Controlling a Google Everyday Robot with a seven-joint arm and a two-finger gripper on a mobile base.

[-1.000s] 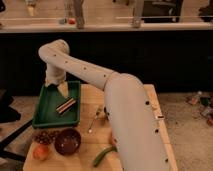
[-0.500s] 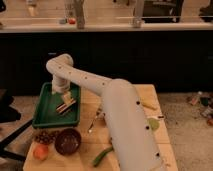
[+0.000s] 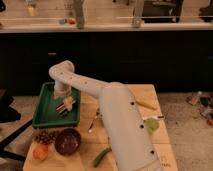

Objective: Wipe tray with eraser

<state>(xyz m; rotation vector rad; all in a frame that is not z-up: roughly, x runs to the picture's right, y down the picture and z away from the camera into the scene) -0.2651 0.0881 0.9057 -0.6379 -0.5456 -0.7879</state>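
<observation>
Dim, warm light; brighter strip along the top (soft blur throughout); dark middle band

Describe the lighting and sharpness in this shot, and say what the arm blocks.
Camera view: soft and blurry throughout; bright strip along the back counter, dark cabinet fronts below. The white arm fills the middle, hiding much of the table. The gripper hangs over the green tray, at the eraser.

Lab-like room; dark counter (image 3: 125, 55); wooden table (image 3: 85, 150)

High behind arm, facing table (image 3: 135, 95).
</observation>
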